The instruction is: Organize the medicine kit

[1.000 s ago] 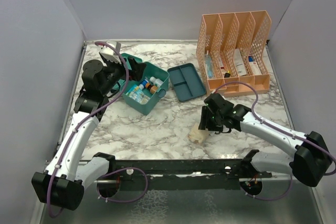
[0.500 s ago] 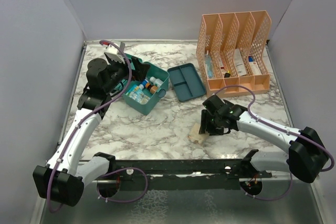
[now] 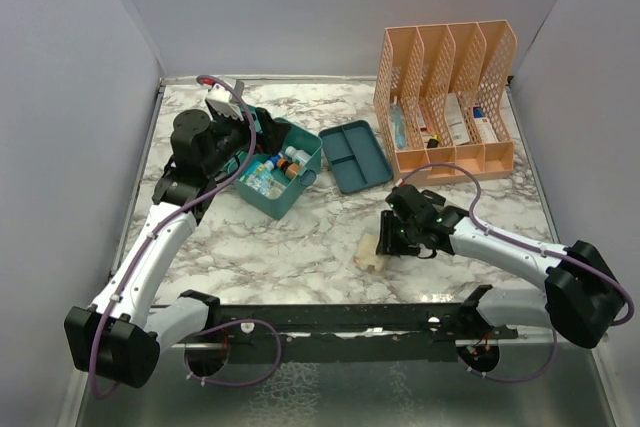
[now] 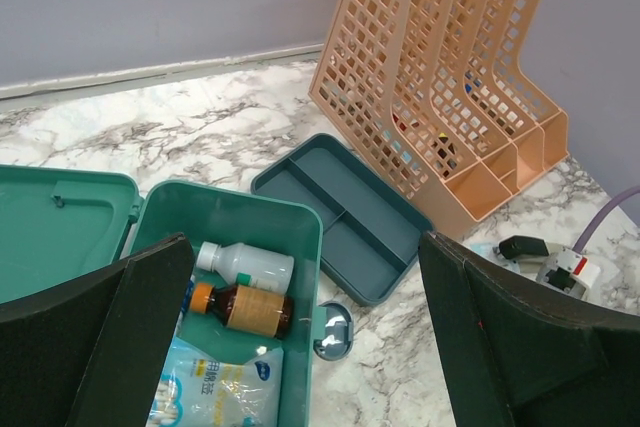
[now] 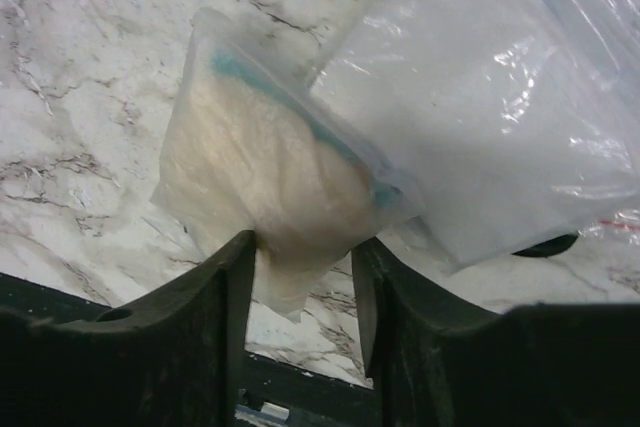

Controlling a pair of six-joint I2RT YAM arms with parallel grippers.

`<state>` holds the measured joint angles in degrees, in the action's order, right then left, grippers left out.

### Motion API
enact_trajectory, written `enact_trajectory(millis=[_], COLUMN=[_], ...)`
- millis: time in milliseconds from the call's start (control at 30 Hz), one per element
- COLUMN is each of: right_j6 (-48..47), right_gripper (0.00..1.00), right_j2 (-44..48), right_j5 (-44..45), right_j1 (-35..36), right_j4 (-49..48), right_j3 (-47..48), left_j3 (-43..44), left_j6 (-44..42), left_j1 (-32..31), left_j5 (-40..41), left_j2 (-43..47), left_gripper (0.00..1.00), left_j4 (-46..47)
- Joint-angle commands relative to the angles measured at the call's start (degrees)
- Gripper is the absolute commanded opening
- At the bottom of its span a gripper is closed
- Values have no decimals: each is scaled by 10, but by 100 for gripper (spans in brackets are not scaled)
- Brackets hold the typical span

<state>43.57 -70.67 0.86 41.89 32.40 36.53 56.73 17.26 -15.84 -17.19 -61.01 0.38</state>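
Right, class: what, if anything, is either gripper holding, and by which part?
Left gripper: open, holding nothing. Right gripper straddles one end of the clear bag of pale wadding; a firm grip cannot be told.

Two robot arms: one left arm point(image 3: 145, 257), one right arm point(image 3: 510, 247). One teal box point(image 4: 230, 219). In it, three bottles, one white bottle point(image 4: 245, 265), one brown bottle point(image 4: 240, 309) and one blue bottle, plus one swab pack point(image 4: 215, 392). One teal tray point(image 4: 340, 217), three compartments. One peach file rack point(image 4: 380, 77), four lattice walls. Two plastic bags: one cream-filled bag point(image 5: 270, 167), one whitish bag point(image 5: 480, 127).
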Motion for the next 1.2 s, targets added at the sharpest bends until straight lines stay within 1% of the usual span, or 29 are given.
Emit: enact_trajectory(millis=[0,133,200,333,533,667,733,833,933,1067,1167], right_j6=[-39,-53,-61,-97,-202,-260,-282,-314,-343,-377,-403], right_gripper=[37,15,10,3,1,1,1,1,1,1,1], right_j2=[-6,3,13,35,36,8,-9,-38,-77,-125,-147], right_j5=[-8,2,9,20,28,19,-1,-60,-112,-160,-186], right_j1=[0,0,0,0,0,0,0,0,0,0,0], right_j4=[-75,-85,-89,-98,-120,-132,-146,-181,-197,-205,-215], right_j3=[-4,4,10,41,132,215,252,304,357,413,437], left_j3=[11,7,1,-19,-45,-55,-60,-67,-67,-67,-63], left_j6=[9,17,26,46,62,73,83,96,112,110,115], left_j1=[-3,-3,-4,-4,-4,-4,-4,-4,-4,-3,-1], left_j5=[-17,-27,-31,-37,-51,-99,-137,-197,-228,-234,-223], left_j2=[-4,-7,-6,-3,5,4,0,-9,-12,0,6], left_gripper=[99,99,99,99,99,99,98,95,93,87,77], left_j4=[23,25,26,28,27,22,24,26,26,28,20])
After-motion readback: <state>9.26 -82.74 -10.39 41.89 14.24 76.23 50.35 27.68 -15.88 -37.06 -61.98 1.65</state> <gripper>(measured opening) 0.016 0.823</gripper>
